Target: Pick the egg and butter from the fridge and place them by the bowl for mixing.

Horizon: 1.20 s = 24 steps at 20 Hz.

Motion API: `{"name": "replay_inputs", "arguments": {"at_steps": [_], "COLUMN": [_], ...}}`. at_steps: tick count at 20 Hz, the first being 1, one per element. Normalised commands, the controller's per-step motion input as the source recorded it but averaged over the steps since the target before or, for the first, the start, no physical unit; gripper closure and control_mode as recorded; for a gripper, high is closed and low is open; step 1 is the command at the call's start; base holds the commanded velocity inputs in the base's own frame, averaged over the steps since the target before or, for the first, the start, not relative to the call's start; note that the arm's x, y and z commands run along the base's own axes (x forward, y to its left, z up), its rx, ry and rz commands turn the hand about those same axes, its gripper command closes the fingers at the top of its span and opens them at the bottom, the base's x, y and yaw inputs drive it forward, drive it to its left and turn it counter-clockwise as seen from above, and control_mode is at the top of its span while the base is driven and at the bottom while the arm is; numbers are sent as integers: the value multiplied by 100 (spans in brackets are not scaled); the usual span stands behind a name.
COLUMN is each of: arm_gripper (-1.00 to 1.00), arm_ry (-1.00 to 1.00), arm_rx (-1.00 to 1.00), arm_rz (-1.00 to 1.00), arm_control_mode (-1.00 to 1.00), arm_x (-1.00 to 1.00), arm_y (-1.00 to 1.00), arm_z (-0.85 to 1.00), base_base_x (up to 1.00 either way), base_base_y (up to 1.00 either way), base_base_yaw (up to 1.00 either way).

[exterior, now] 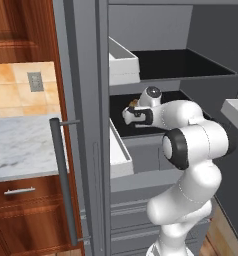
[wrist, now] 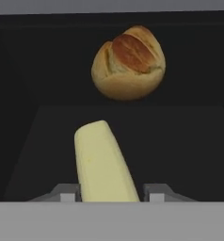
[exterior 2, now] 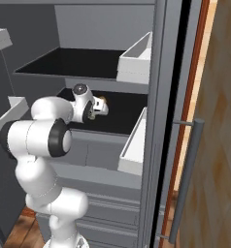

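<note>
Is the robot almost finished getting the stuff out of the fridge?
Almost. The tall grey fridge already stands open. The claw sits around the pale yellow butter stick on the black shelf, beside a golden crusty bread roll; a firm grip isn't clear. Carrying it out remains.

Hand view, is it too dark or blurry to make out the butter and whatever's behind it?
Hand view: the shelf is very dark, yet the butter and the golden-orange lumpy ball stand out brightly, edges slightly soft. Left base view: evenly lit, no glare, the tool partly hidden by the arm.
</note>
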Motion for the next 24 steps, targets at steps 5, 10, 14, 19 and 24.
{"name": "replay_inputs", "arguments": {"at_steps": [5, 10, 14, 19, 24], "arm_gripper": [100, 100, 100, 100, 100], "arm_ry": [6, 0, 0, 0, 0], "arm_rx": [0, 0, 0, 3, 1], "arm_rz": [0, -2, 0, 0, 1], "arm_control_mode": [-100, -100, -100, -100, -100], "arm_x": [-57, -53, -72, -74, -74], "arm_y": [0, -7, -17, -9, -15], "arm_z": [-24, 24, 26, 23, 28], "base_base_x": [0, 0, 0, 0, 0], "base_base_y": [0, 0, 0, 0, 0], "base_base_yaw": [0, 0, 0, 0, 0]}}
